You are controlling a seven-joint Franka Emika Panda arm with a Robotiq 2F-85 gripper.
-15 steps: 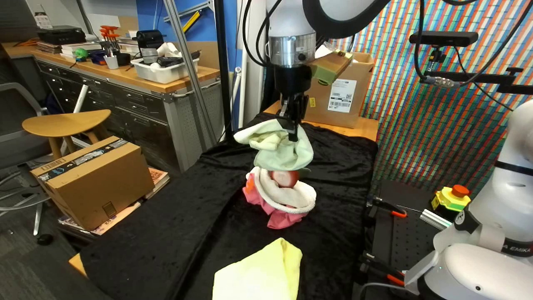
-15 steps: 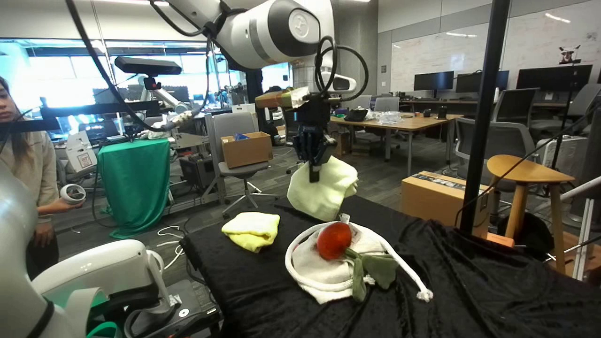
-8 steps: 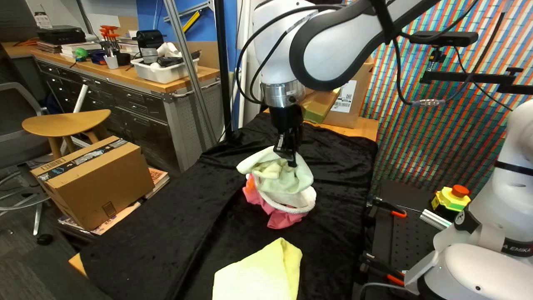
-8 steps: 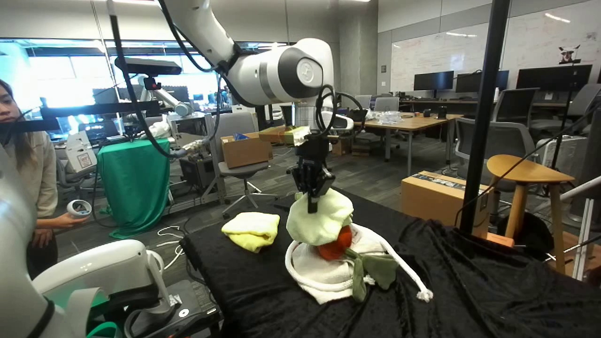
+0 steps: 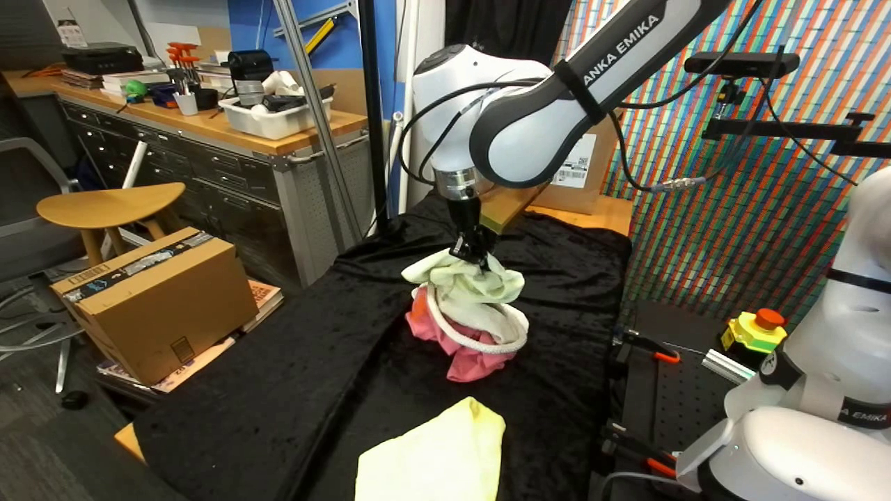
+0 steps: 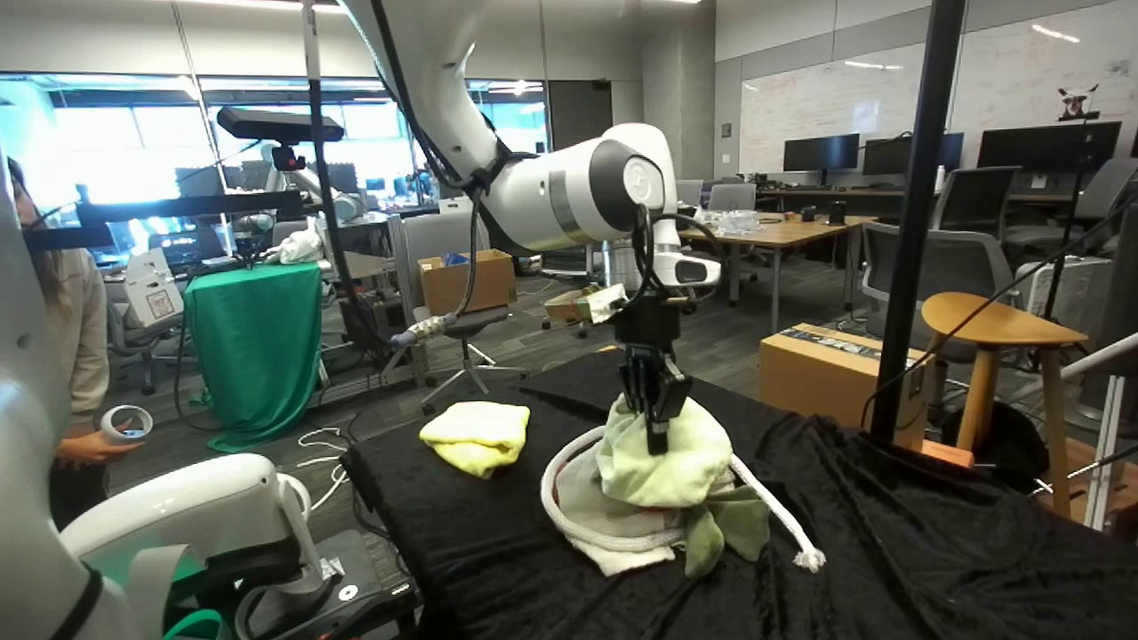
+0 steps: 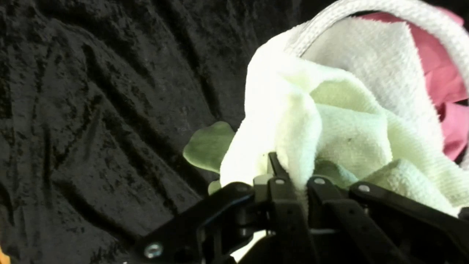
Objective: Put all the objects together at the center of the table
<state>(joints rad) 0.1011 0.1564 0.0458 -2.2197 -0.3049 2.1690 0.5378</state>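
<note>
Over black velvet (image 5: 292, 396), your black claw (image 7: 299, 178) is clamping pale-green fluffy cloth (image 6: 689, 471), just now settling onto the white-roped pink bundle (image 5: 468, 341) beneath; grouping is apparently advancing, folded yellow cloth (image 6: 480, 436) lying well aside.

In an exterior view, the robot arm (image 5: 532, 142) reaching over the black-covered table (image 5: 278, 390) bears "ANKA EMIKA", and the white robot base (image 5: 814, 445) beside the table shows "A EMIKA" on its dark band (image 5: 863, 415). The label (image 5: 574, 163) on the brown box (image 5: 604, 167) at the table's far end carries print too small to read.
</note>
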